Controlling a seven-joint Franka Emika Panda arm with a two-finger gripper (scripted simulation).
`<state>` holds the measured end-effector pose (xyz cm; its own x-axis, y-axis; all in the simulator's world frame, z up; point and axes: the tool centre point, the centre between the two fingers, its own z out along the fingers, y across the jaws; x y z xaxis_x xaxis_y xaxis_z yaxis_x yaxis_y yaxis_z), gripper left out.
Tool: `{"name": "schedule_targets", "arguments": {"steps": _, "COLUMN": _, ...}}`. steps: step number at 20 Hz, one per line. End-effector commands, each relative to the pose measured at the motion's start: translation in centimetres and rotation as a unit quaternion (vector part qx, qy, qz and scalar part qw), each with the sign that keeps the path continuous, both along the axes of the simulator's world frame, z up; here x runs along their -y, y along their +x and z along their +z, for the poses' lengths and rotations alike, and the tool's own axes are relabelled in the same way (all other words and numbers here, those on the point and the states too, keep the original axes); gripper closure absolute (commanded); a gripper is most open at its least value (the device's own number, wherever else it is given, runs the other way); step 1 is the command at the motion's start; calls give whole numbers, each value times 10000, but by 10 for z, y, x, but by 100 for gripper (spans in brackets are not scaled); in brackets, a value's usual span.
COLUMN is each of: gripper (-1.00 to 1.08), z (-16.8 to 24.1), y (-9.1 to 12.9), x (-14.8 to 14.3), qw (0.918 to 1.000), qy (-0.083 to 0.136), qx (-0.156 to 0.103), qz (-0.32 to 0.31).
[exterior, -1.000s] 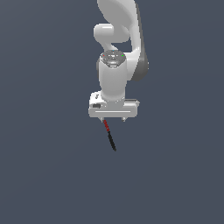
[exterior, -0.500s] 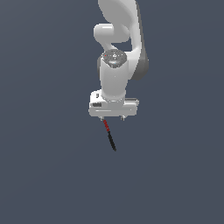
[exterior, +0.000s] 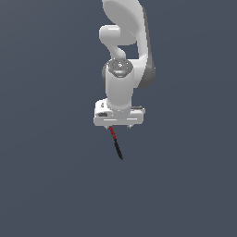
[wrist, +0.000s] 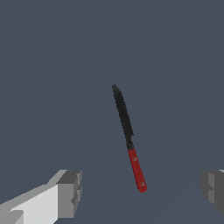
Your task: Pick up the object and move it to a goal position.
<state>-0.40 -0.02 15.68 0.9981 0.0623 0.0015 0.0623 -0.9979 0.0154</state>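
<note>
The object [wrist: 127,131] is a thin rod, black along most of its length with a red section at one end, lying flat on the dark grey floor. In the exterior view the object [exterior: 116,144] pokes out from under the white hand, red end nearest the hand. My gripper [wrist: 141,190] is open, its grey fingers [wrist: 70,192] spread wide on either side of the red end without touching it. Seen from outside, the gripper [exterior: 120,127] hangs straight down over that red end and holds nothing.
Only the plain dark grey floor [exterior: 51,185] surrounds the rod. The white arm [exterior: 125,41] rises above the hand in the exterior view.
The hand has sunk very slightly toward the rod. The rod has not moved and the fingers stay apart.
</note>
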Motion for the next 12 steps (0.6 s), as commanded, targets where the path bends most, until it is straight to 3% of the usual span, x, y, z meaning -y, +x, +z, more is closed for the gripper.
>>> {"name": "schedule_targets", "arguments": {"steps": 1, "gripper": -92, "z": -11, "y": 0, "x": 2, "qw": 9999, "qy": 4, "qx": -7, "qz": 135}}
{"name": "schedule_targets", "arguments": {"steps": 12, "gripper": -92, "z": -79, "y": -1, "x": 14, "qw": 9950, "qy": 53, "qx": -21, "qz": 1000}}
